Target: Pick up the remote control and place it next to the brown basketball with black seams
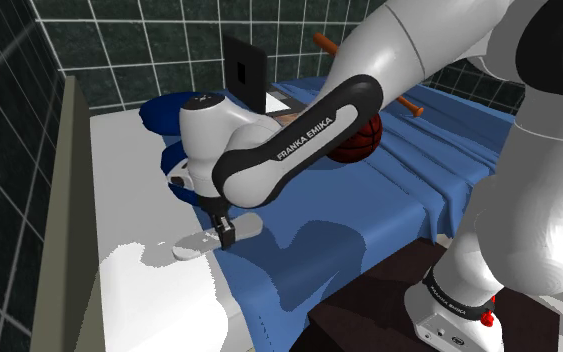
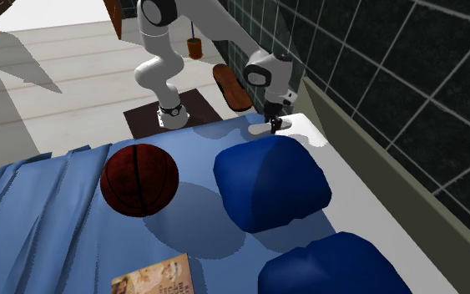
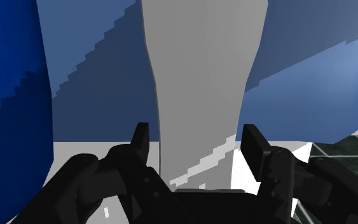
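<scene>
The remote control is a plain pale grey, long slab lying on the blue bedcover where it meets the white sheet. My gripper is down over its narrow middle. The two black fingers stand apart on either side of it, open, with a thin gap on each side. In the shoulder view the gripper sits low over the remote. From the second exterior view, gripper and remote are at the bed's far corner. The brown basketball with black seams rests mid-bed, also partly visible behind the arm.
Two dark blue pillows lie between the remote and the near end of the bed. A book lies near the ball. A dark green tiled wall runs close along the bed's side. An orange bat lies beyond the ball.
</scene>
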Controlling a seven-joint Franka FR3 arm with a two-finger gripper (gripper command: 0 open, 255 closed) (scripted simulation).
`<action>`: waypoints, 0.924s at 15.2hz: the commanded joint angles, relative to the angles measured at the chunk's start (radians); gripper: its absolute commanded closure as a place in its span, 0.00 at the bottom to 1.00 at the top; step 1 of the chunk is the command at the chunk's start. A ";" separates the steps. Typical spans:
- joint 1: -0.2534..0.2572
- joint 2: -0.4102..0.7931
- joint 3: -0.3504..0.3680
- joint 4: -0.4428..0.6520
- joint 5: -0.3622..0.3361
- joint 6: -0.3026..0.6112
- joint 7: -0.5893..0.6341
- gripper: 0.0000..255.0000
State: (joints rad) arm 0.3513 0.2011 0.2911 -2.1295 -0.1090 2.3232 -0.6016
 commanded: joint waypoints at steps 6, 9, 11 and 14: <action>-0.005 -0.056 0.007 0.033 0.027 -0.086 -0.020 1.00; -0.007 -0.078 0.008 0.050 0.037 -0.123 -0.027 1.00; -0.007 -0.091 0.009 0.062 0.043 -0.148 -0.031 1.00; -0.008 -0.109 0.010 0.082 0.051 -0.185 -0.037 1.00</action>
State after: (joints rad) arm 0.3437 0.0969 0.3011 -2.0571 -0.0606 2.1527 -0.6362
